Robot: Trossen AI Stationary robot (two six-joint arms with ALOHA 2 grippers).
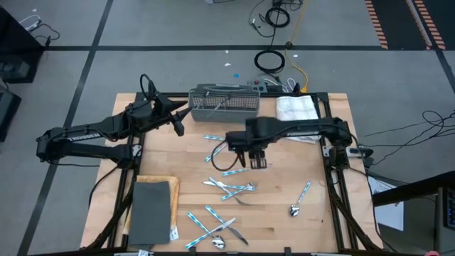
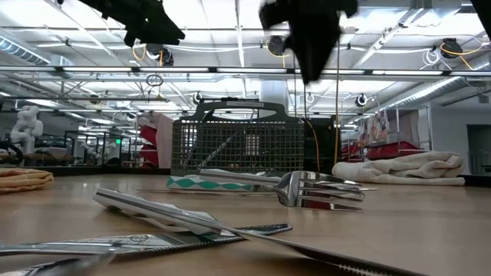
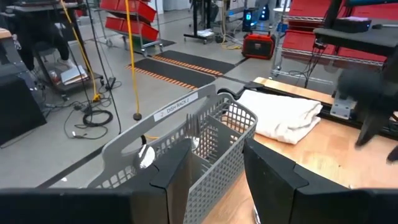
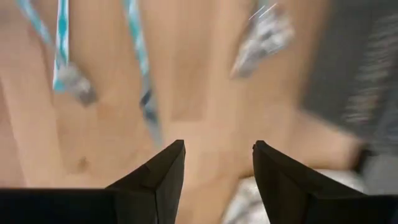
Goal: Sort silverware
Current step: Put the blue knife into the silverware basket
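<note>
Silverware (image 1: 229, 186) litters wooden table (image 1: 284, 227); workshop behind.

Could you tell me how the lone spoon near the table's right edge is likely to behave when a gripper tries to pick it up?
The spoon looks thin, rigid metal lying flat, so it probably won't bend. Its shiny bowl likely slips between fingers. Lying low on the table, it may skid rather than lift.

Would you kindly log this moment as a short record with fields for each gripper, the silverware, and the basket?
left gripper: open, empty, beside the grey mesh basket
right gripper: open, empty, above the table's middle
silverware: mostly scattered loose on the wooden table
basket contents: a few utensils standing inside
white towel: folded, to the right of the basket
</note>
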